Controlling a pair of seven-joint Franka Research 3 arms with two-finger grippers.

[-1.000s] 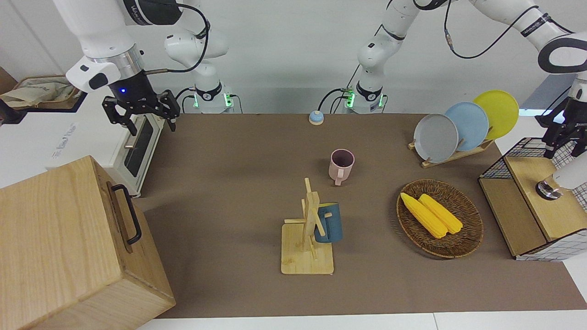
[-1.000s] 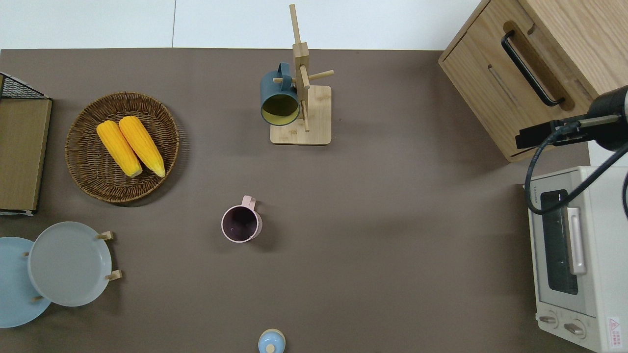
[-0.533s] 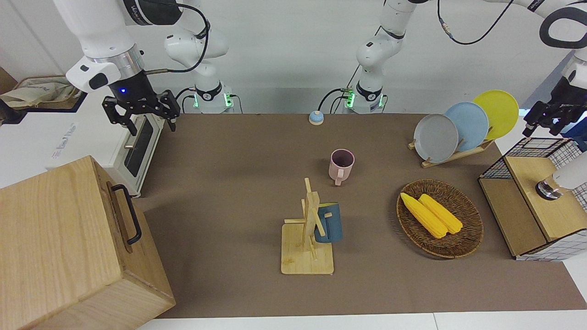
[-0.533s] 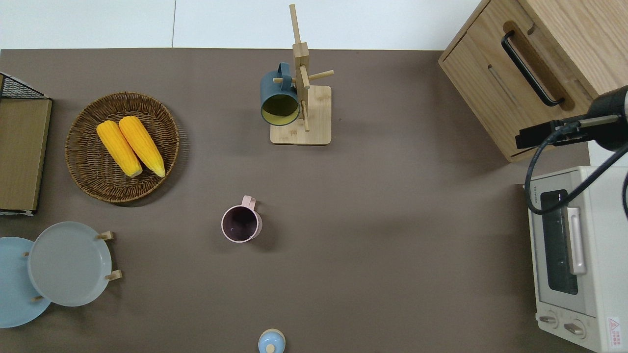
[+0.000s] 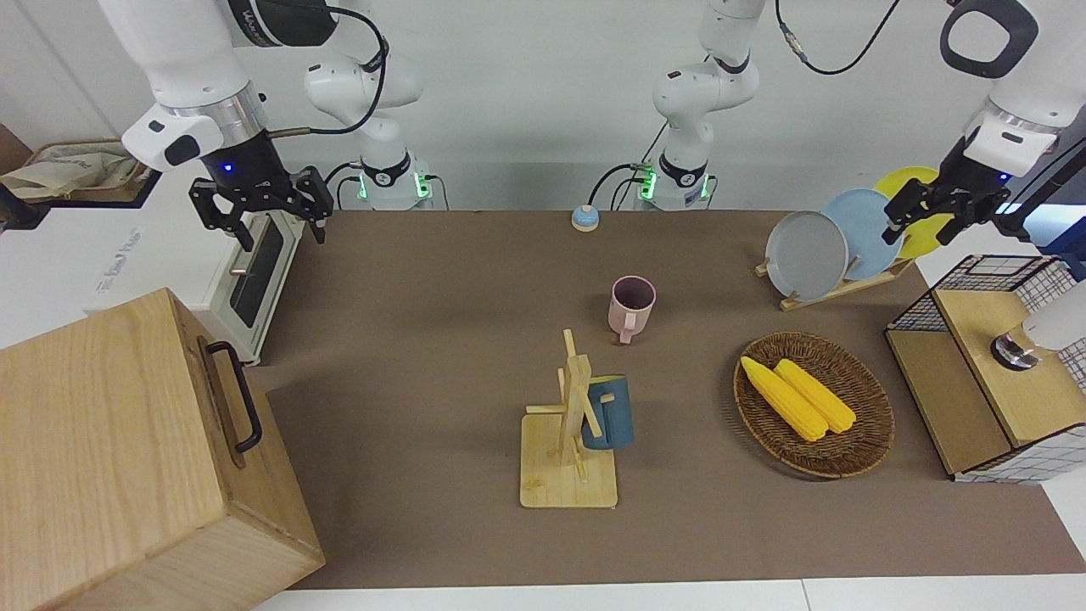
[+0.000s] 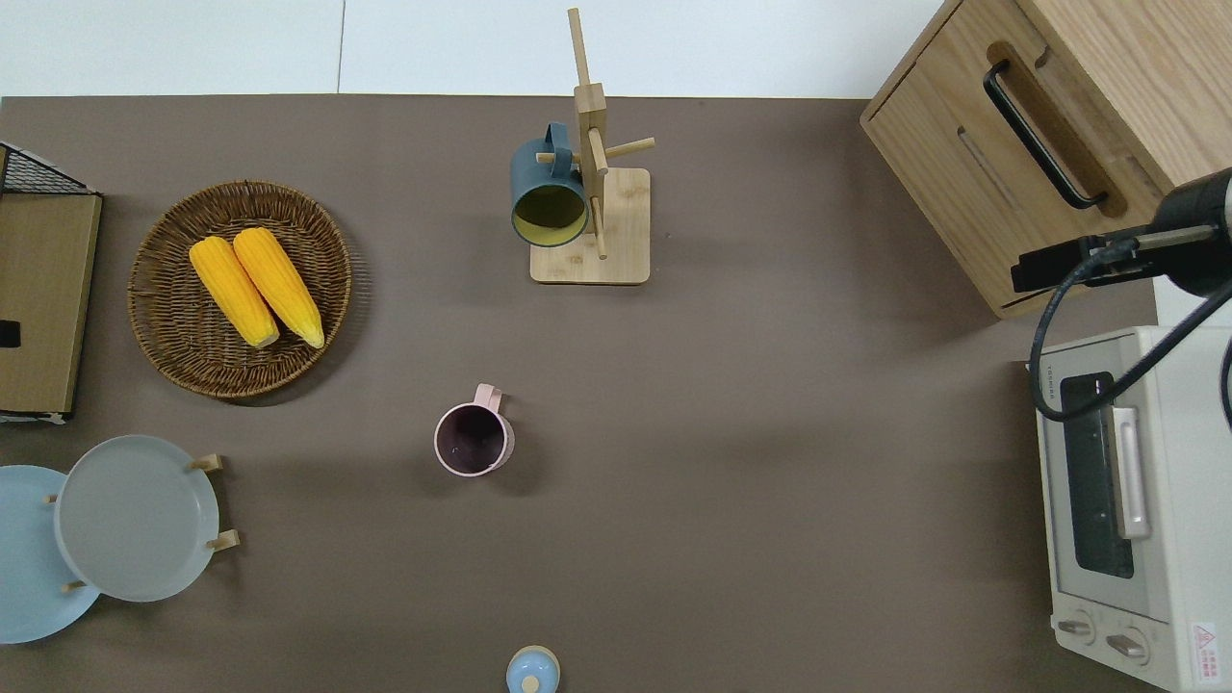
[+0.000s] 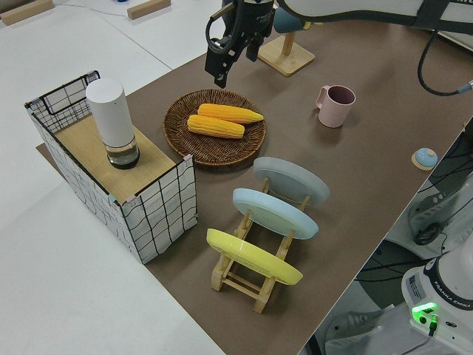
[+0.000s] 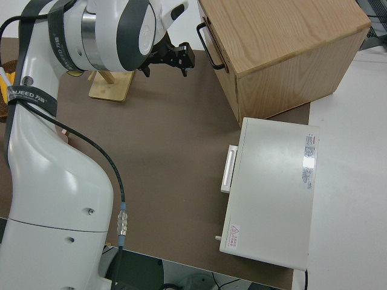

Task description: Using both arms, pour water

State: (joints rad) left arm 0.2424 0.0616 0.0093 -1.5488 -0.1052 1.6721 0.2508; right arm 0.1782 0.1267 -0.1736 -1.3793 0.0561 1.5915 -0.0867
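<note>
White bottle upright, both end effectors empty

The white bottle looks rigid, smooth and likely slippery, so a grasp around its mid-body seems safest; its long axis is vertical on the wooden shelf inside the wire basket. The pink mug stands mouth up mid-bench, handle pointing away from the robots. The left end effector hangs with fingers spread, gripping nothing, at its end of the bench. The right end effector, fingers also spread, is parked
</note>
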